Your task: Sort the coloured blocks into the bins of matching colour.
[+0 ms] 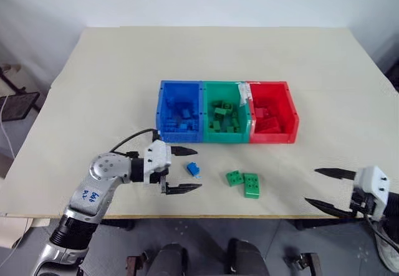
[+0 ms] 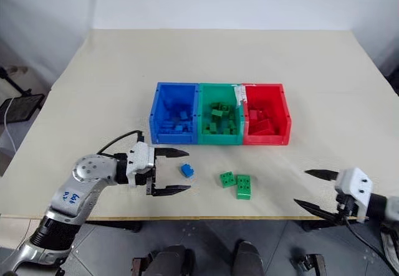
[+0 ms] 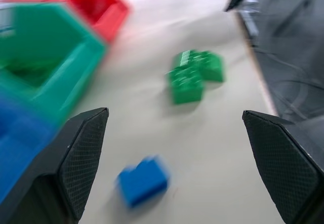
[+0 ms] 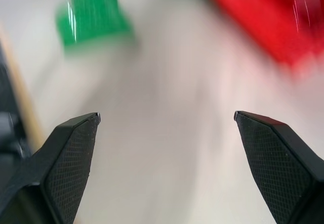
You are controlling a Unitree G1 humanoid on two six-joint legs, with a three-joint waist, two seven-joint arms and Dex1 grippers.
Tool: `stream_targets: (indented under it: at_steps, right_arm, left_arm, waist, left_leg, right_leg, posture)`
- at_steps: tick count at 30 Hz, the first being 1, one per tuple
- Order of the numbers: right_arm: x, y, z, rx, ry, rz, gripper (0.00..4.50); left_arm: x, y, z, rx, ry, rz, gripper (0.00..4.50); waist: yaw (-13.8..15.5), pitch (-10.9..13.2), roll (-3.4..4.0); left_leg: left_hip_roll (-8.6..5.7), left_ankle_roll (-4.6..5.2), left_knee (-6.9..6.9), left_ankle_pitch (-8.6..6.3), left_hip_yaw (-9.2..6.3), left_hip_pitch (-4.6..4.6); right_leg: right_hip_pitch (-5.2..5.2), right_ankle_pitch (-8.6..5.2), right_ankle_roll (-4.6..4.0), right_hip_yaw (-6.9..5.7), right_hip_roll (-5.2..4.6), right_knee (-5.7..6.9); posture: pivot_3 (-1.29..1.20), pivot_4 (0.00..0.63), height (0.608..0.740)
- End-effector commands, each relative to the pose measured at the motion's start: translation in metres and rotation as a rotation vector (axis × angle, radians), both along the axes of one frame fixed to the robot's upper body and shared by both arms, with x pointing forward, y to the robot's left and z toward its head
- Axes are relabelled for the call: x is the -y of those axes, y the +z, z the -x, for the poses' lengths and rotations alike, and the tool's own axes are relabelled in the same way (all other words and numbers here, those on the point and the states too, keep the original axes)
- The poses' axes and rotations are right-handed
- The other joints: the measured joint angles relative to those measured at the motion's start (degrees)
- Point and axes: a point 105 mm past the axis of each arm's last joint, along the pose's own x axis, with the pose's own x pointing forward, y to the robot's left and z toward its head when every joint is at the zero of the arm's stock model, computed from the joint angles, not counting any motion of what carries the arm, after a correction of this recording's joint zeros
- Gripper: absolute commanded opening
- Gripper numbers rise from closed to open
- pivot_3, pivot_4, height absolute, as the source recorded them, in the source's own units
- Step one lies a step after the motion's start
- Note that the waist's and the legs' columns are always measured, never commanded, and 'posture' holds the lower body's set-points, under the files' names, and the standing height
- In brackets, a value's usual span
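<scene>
Reaching in from my left, my left gripper [image 1: 187,169] hangs low over the table [image 1: 93,89], fingers spread wide and level, with a small blue block [image 1: 193,169] lying on the table between their tips. In the left wrist view that block [image 3: 143,181] sits loose between my two black fingers [image 3: 83,158], touched by neither.

My right gripper [image 1: 325,189] is out at the table's near right edge, also spread wide and holding nothing; its tips point in toward the middle of the table.

Two green blocks lie touching each other near the front edge, between my grippers: a square one [image 1: 234,177] and a longer one [image 1: 251,185] just right of it.

Farther back stand the three joined bins: blue bin [image 1: 163,111] on the left, green bin [image 1: 207,114] in the middle, red bin [image 1: 290,111] on the right. Each already holds several blocks of its own colour. The blue block rests just in front of the blue bin's right end.
</scene>
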Motion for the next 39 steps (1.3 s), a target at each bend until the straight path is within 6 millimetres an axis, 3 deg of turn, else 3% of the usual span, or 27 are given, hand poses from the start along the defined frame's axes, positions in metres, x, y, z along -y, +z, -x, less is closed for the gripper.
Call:
stream_targets:
  at_steps: [1,4,12,19,25,31,36,39]
  right_arm:
    - [-0.019,0.015,-0.003,0.023,0.074,-0.005,4.44]
    - [-0.047,0.012,0.001,-0.086,0.184,0.000,4.44]
    - [-0.110,0.011,-0.023,-0.131,0.353,0.043,4.44]
    - [-0.136,-0.004,-0.034,-0.169,0.430,0.076,4.44]
    - [-0.127,-0.034,-0.041,-0.254,0.378,0.133,4.44]
    - [-0.109,-0.040,-0.041,-0.272,0.327,0.125,4.44]
    - [-0.111,-0.041,-0.037,-0.261,0.347,0.094,3.34]
    - [-0.114,-0.036,-0.037,-0.243,0.354,0.058,3.34]
  left_arm:
    - [0.003,0.009,0.002,0.043,-0.034,0.006,4.50]
    - [0.001,0.013,0.004,0.058,-0.036,0.008,4.50]
    - [-0.032,0.010,0.013,0.028,0.026,-0.025,4.50]
    - [-0.039,0.008,0.021,0.007,0.070,-0.023,4.50]
    - [-0.035,0.010,0.026,0.011,0.065,-0.019,4.50]
    - [-0.036,0.015,0.026,0.018,0.053,-0.010,4.50]
    - [-0.034,0.017,0.023,0.025,0.042,-0.010,4.50]
    - [-0.034,0.017,0.022,0.027,0.040,-0.011,4.50]
  waist:
    - [-0.32,-0.01,0.01]
    - [-0.12,-0.02,0.03]
    - [0.95,0.00,0.01]
    - [1.46,0.01,0.00]
    - [1.12,0.00,-0.01]
    - [1.37,-0.03,-0.06]
    - [1.43,-0.04,-0.07]
    - [1.44,-0.04,-0.07]
  left_leg:
    - [0.01,-0.01,0.00,0.00,0.00,0.01]
    - [0.03,-0.01,0.00,0.00,-0.03,0.03]
    - [-0.03,0.01,0.10,-0.03,-0.62,-0.07]
    - [-0.12,0.03,0.39,-0.08,-0.98,-0.36]
    - [-0.09,0.02,0.40,-0.09,-0.94,-0.33]
    - [-0.09,0.02,0.46,-0.09,-0.95,-0.29]
    - [-0.10,0.02,0.49,-0.10,-0.95,-0.29]
    - [-0.11,0.01,0.49,-0.10,-0.95,-0.29]
  right_leg:
    - [-0.01,0.00,-0.01,0.01,0.00,0.01]
    - [-0.03,0.00,-0.01,0.03,0.00,0.04]
    - [-0.05,0.00,-0.01,-0.03,-0.05,0.00]
    - [-0.05,0.00,0.00,-0.26,-0.11,0.00]
    - [-0.05,0.00,0.00,-0.30,-0.08,0.04]
    - [0.05,0.00,0.00,-0.32,-0.08,0.06]
    - [0.11,0.00,0.00,-0.36,-0.09,0.06]
    - [0.11,0.00,0.00,-0.36,-0.09,0.05]
  posture:
    - [0.00,0.150,0.740]
    - [0.00,0.150,0.740]
    - [0.00,0.150,0.740]
    - [0.00,0.150,0.740]
    - [0.00,0.150,0.740]
    - [0.00,0.150,0.740]
    - [0.00,0.150,0.740]
    - [0.00,0.150,0.740]
